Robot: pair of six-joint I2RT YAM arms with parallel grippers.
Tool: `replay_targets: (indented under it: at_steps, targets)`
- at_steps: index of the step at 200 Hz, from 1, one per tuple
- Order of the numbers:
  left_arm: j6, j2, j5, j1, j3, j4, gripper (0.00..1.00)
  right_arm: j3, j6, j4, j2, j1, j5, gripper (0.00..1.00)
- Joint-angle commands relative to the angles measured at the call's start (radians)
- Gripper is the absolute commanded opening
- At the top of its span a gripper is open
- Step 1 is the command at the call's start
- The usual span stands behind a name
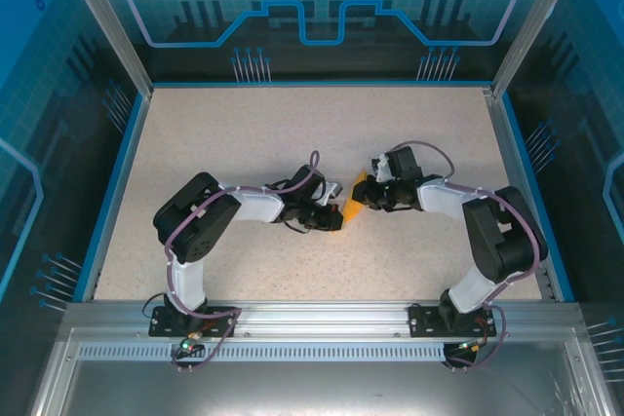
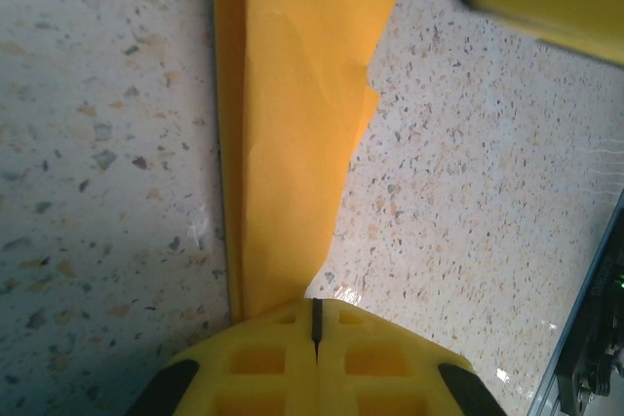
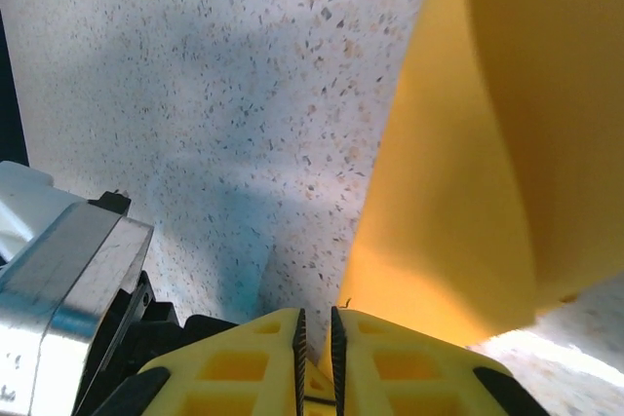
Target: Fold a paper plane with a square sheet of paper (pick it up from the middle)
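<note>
Near the middle of the speckled table (image 1: 244, 133), the two grippers meet tip to tip, with the square sheet of paper (image 1: 353, 202) between them as a small folded orange shape. The left gripper (image 2: 315, 323) has its yellow fingers pressed together on the narrow end of the creased paper (image 2: 288, 124). The right gripper (image 3: 314, 323) is closing at the paper's (image 3: 468, 192) other edge, its fingers almost touching.

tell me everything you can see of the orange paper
The orange paper is thin and matte, folded into a narrow layered strip with creases. It is near the middle of the speckled table, pinched by the left gripper on one side, with the right gripper closing at the other, curving between them.
</note>
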Motion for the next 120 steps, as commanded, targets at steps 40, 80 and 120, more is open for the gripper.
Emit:
replay_targets:
  at_steps: [40,80,120]
  targets:
    - [0.042,0.055,-0.016,0.008,-0.041,-0.098,0.00,0.040,0.080,0.123,0.143,0.052,-0.015,0.13]
    - [0.051,0.053,-0.021,0.008,-0.042,-0.112,0.00,0.082,0.040,0.045,0.165,0.047,0.069,0.12]
    - [0.065,0.052,-0.033,0.010,-0.051,-0.130,0.00,0.141,-0.005,-0.029,0.200,0.019,0.134,0.10]
